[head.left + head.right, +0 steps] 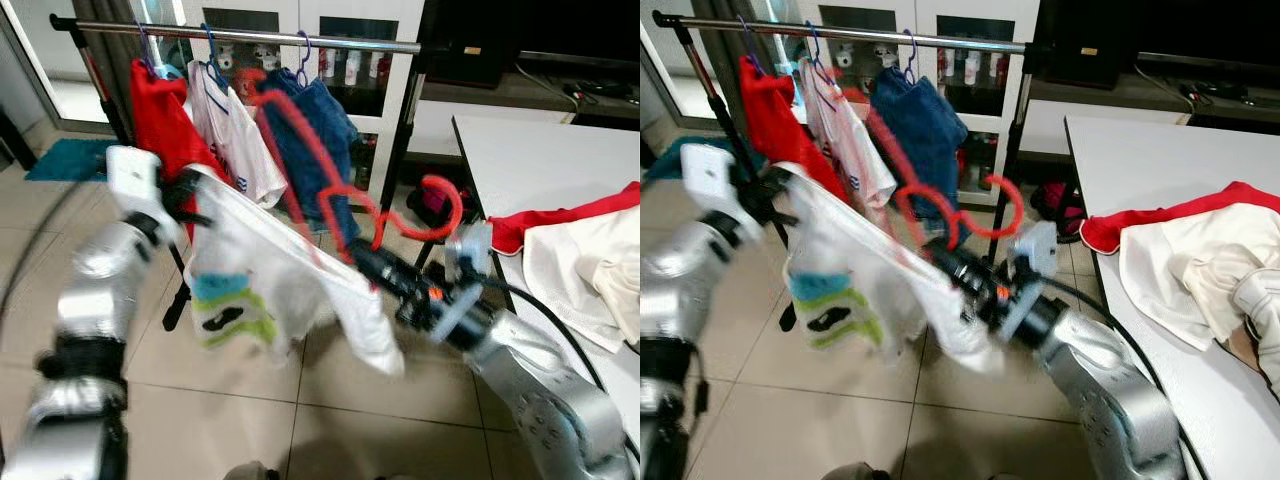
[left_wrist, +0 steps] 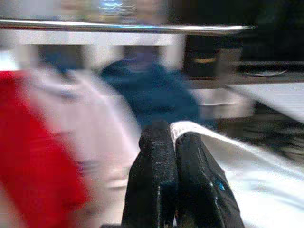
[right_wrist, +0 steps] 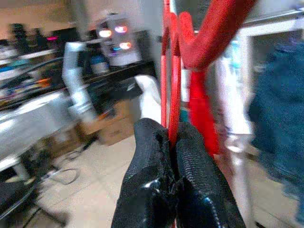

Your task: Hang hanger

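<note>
Red hanger, pinched in my right tool, slanted up toward the rail; my left tool gripped the white shirt.

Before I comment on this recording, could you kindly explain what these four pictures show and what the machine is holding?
It is a humanoid robot with two silver arms ending in black fingers. The two wide pictures come from the stereo camera on its head; the other two look along each wrist. The right gripper is shut on a red hanger, and the left gripper pinches a white shirt's edge. Ahead stands a clothes rail with a red garment, a white jersey and a blue garment already hung. On the white table to the right lie more clothes.
</note>
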Controlling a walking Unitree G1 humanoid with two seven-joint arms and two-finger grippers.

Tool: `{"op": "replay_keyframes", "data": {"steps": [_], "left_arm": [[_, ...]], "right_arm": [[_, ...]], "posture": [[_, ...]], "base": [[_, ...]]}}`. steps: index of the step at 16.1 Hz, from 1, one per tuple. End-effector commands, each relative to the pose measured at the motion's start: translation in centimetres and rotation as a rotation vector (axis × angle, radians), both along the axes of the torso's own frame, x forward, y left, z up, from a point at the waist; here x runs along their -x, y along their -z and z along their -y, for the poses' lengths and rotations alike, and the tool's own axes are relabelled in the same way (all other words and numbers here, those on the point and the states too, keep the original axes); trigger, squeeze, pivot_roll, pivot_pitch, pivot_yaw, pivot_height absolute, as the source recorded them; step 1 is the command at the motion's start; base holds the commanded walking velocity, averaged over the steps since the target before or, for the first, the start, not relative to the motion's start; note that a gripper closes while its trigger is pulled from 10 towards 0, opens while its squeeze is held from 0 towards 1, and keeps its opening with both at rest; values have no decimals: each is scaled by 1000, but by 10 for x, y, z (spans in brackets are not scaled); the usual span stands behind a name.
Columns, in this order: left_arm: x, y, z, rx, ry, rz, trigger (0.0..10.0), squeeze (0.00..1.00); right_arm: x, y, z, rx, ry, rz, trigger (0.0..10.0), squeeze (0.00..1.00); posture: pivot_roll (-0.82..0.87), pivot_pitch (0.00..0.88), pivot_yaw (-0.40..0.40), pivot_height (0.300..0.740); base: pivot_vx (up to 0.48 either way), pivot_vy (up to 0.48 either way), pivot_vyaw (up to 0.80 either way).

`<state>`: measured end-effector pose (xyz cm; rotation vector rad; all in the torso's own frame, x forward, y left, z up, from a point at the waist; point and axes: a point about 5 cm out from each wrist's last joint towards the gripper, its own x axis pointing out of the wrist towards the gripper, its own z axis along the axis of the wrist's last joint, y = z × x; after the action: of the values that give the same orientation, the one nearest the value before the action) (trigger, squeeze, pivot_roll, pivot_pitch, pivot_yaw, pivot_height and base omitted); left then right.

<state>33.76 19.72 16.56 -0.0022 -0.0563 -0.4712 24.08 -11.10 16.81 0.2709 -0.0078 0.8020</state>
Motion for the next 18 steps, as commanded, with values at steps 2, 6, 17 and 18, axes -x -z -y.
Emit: {"op": "replay_keyframes", "data": {"steps": [2,6,17,18], "left_arm": [[16,-1,52,38,277,-10,0,0],[43,1,96,77,502,-41,0,0],[69,34,21,16,-109,-145,10000,0],[70,34,27,5,-89,-133,10000,0]], "right_arm": [[-8,-3,-1,-5,76,21,0,0],[-28,-13,6,-166,337,35,0,0],[-5,28,44,163,546,-59,10000,0],[-4,25,43,145,556,-42,10000,0]], "posture": [[-62,10,20,740],[-60,12,23,740],[-59,0,42,740],[-62,0,47,740]], "base": [[0,0,0],[0,0,0],[0,0,-291],[0,0,-800]]}}
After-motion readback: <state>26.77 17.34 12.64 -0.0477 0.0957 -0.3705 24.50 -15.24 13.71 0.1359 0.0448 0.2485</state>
